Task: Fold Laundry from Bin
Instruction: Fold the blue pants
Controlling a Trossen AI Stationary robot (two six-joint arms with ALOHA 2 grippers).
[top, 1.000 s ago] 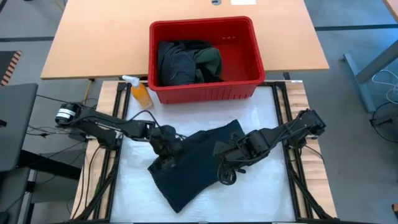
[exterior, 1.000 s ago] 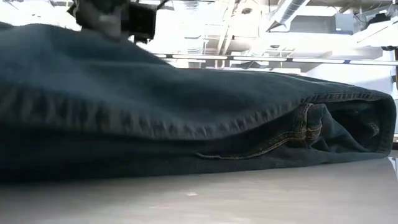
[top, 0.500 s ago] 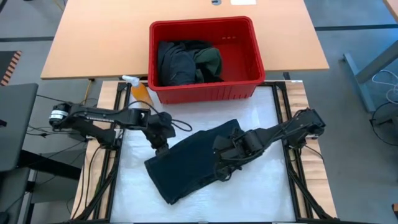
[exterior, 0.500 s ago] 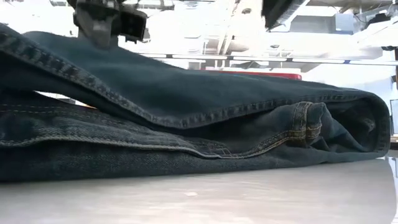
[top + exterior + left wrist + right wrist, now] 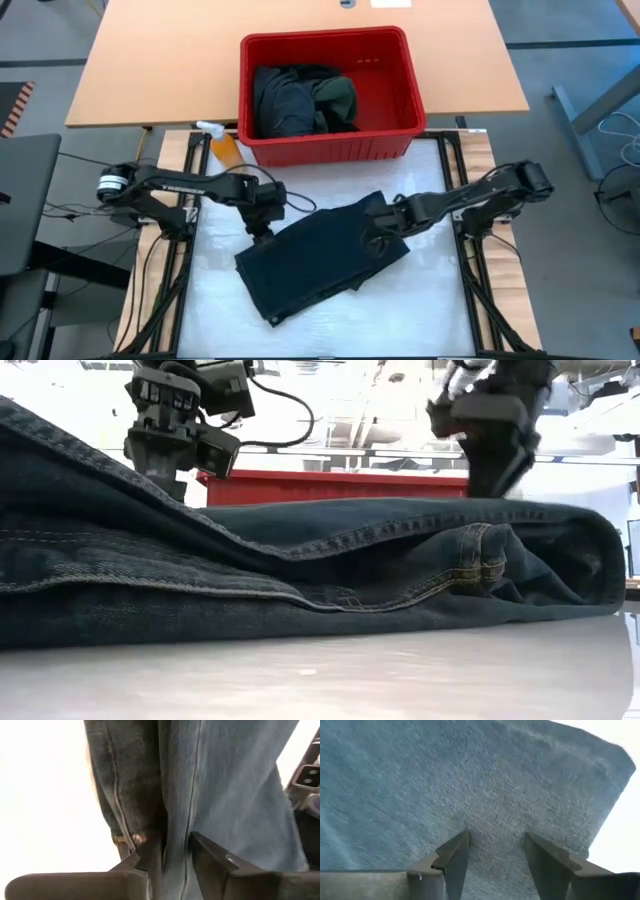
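Observation:
A folded pair of dark blue jeans [image 5: 320, 265] lies flat on the white table top, one layer upon another [image 5: 350, 560]. At the jeans' far left corner my left gripper [image 5: 262, 230] points steeply down. Its fingers [image 5: 175, 857] stand apart on either side of a seam ridge. My right gripper [image 5: 377, 237] stands over the jeans' right part, open, with its fingertips [image 5: 495, 845] close above the flat denim. The red bin [image 5: 330, 150] stands at the table's far edge with more dark laundry [image 5: 300, 100] heaped inside. My left gripper has the jeans' seam ridge [image 5: 176, 837] between its parted fingers, which come from above, slanting; whether they touch the cloth I cannot tell. My right gripper has its fingertips [image 5: 460, 845] at the denim's top face; whether they touch it I cannot tell.
A small orange pump bottle [image 5: 225, 148] stands at the bin's near left corner, just beyond my left arm. White table surface [image 5: 420, 310] shows near and to the right of the jeans. A wooden table [image 5: 160, 60] stands behind the bin.
My left gripper has gone toward the far edge with the jeans' upper layer, which has sunk onto the lower one and left a more compact bundle. My right gripper has drawn back toward the table's far right and come down onto the jeans' right part.

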